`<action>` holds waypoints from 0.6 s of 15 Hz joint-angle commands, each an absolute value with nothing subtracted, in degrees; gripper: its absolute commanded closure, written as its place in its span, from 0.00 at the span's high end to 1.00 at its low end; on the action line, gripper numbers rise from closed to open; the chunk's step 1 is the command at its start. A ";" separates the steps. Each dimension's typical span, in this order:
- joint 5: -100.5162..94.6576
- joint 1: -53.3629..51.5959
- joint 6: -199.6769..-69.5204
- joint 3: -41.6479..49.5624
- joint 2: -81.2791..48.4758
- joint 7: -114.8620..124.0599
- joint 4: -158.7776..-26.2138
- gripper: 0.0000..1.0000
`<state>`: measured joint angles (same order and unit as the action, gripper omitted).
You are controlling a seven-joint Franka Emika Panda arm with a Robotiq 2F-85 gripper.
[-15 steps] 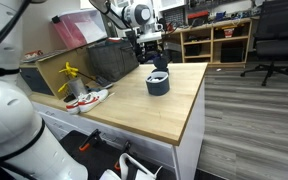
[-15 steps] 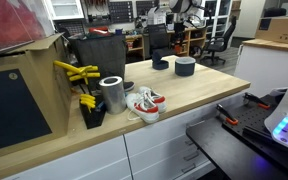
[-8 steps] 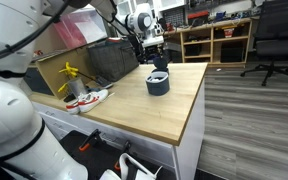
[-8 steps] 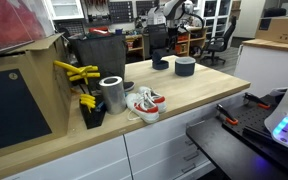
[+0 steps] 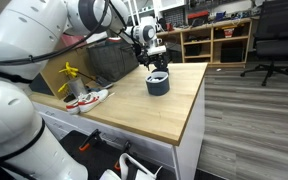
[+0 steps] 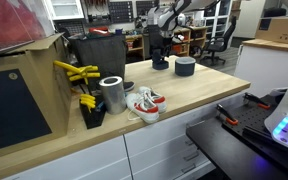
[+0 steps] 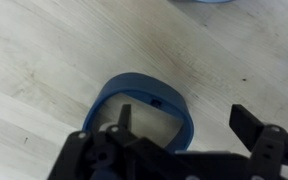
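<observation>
A small blue ring [image 7: 149,100] lies flat on the wooden table [image 5: 154,115]. It shows in both exterior views [image 5: 160,71] [image 6: 160,64] at the far end of the table. My gripper [image 7: 184,122] is open just above it; in the wrist view the ring's right-hand wall lies between the two fingers, and one finger is over the ring's hollow. The gripper also shows in both exterior views [image 5: 156,60] [image 6: 161,50], hanging over the ring. A larger dark round tub [image 5: 158,84] [image 6: 185,67] stands right beside the ring.
A pair of red-and-white shoes [image 5: 87,98] [image 6: 144,102], a silver can [image 6: 111,93] and yellow-handled tools [image 6: 76,72] sit at the table's other end. A black crate [image 5: 109,58] stands by the ring. Shelves [image 5: 219,40] and an office chair [image 5: 274,40] stand beyond.
The arm has swung over and come down toward the blue ring; the gripper now hangs close above it. Nothing on the table has moved.
</observation>
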<state>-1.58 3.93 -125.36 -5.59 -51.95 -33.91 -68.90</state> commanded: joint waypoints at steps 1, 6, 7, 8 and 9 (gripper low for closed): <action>-2.73 3.51 -121.30 -6.23 -57.21 -36.29 -60.69 1.00; -4.42 2.09 -119.77 -5.66 -61.50 -38.36 -55.89 1.00; -4.98 1.81 -119.62 -5.54 -62.34 -38.91 -54.94 1.00; -5.53 1.52 -119.60 -5.36 -63.32 -39.10 -53.97 1.00; -6.08 1.28 -119.69 -5.24 -64.20 -39.37 -53.09 1.00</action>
<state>-4.39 2.14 -122.10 -5.69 -60.87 -37.36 -58.45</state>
